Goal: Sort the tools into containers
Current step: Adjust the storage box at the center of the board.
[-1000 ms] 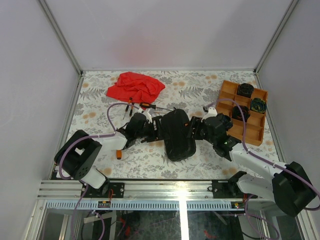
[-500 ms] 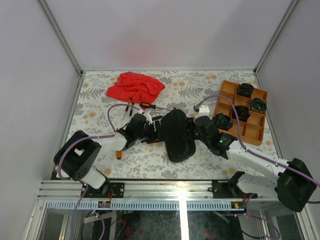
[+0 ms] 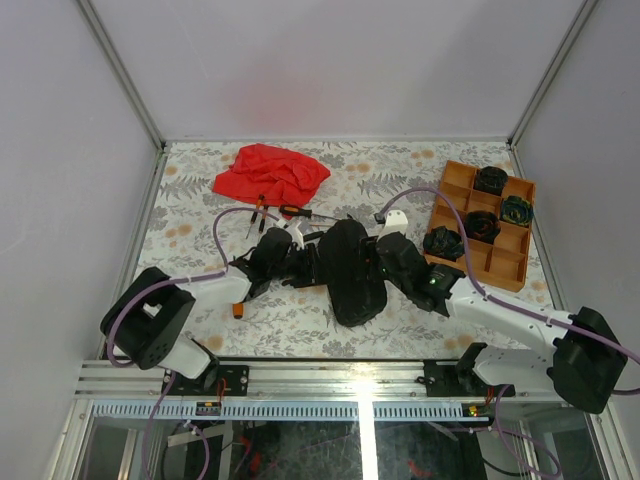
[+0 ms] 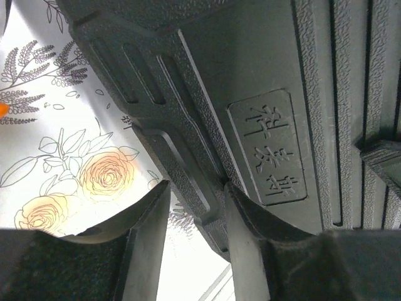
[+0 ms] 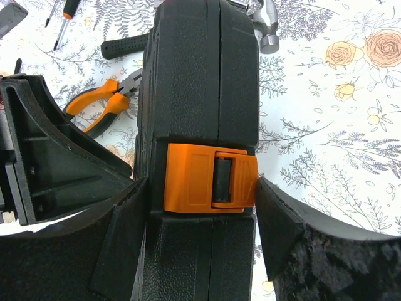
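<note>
Bundles (image 3: 481,225) partly fill the tray (image 3: 506,265) as left gripper (image 4: 196,188) and right gripper (image 5: 200,182), jaws parted, hold uncertain, straddle the shut case (image 5: 188,75), pliers (image 5: 100,103) and hammer (image 5: 266,28) loose beyond.

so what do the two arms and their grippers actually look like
Both match: the left arm and right arm have white links between chunky black joint housings, with a big black block at each base. A lilac cable loops loosely along each arm. The left gripper and right gripper have broad, wedge-shaped black fingers with a rough matte texture.
</note>
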